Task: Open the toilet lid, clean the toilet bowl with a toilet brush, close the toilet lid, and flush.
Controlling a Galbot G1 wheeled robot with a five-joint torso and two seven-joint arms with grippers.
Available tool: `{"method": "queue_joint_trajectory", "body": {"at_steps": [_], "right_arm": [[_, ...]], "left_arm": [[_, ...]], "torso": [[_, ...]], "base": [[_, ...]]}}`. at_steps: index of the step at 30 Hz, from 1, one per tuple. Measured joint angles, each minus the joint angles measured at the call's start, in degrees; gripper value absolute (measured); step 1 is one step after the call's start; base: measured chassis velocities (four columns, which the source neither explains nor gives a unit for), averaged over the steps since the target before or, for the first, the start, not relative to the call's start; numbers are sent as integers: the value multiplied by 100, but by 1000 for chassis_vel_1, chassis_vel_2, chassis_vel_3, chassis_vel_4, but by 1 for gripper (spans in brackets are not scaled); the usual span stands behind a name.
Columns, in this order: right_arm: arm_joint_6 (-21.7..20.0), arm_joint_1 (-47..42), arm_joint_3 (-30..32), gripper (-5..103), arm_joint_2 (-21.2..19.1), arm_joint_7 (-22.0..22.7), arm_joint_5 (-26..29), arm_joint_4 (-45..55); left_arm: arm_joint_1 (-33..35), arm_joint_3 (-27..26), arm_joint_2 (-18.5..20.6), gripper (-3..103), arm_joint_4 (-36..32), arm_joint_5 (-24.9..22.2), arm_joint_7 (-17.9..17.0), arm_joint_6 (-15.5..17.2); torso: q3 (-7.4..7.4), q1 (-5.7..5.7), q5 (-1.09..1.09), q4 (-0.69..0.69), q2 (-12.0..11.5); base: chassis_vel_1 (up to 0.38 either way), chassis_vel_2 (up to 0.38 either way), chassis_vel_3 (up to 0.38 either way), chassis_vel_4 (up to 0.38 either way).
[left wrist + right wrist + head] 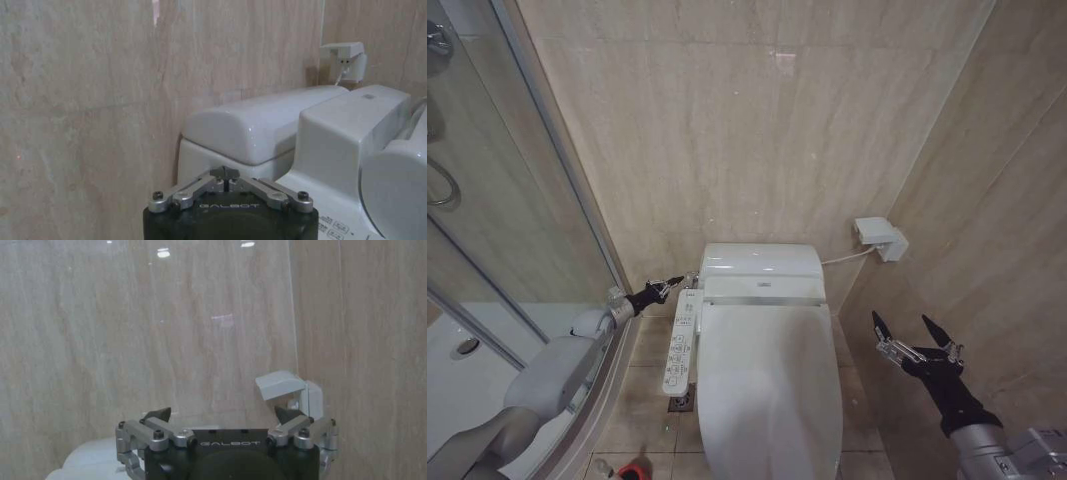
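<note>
The toilet lid [767,385] is down and covers the toilet bowl, which is hidden beneath it. The toilet brush is out of view. My left gripper [674,283] is shut with nothing in it, and its tips point at the left side of the white tank [762,272], just short of touching. In the left wrist view the left gripper [225,173] aims at the tank [260,127], with the lid's edge [400,195] off to one side. My right gripper [914,331] hovers open to the right of the toilet, near the side wall. In the right wrist view the right gripper [223,415] holds nothing.
A white control panel [682,345] runs along the toilet's left side, above a floor drain [681,403]. A red holder [635,469] stands on the floor at the front left. The glass shower wall [517,200] closes the left. A white wall box [879,238] with a cable sits right of the tank.
</note>
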Motion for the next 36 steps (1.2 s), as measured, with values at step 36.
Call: {"method": "queue_joint_trajectory", "body": {"at_steps": [36], "right_arm": [[0, 0, 0, 100, 0, 0, 0, 0]], "left_arm": [[126, -75, 8, 0, -70, -16, 210, -54]], "torso": [[1, 1, 0, 0, 0]], "base": [[-10, 6, 7, -9]]}}
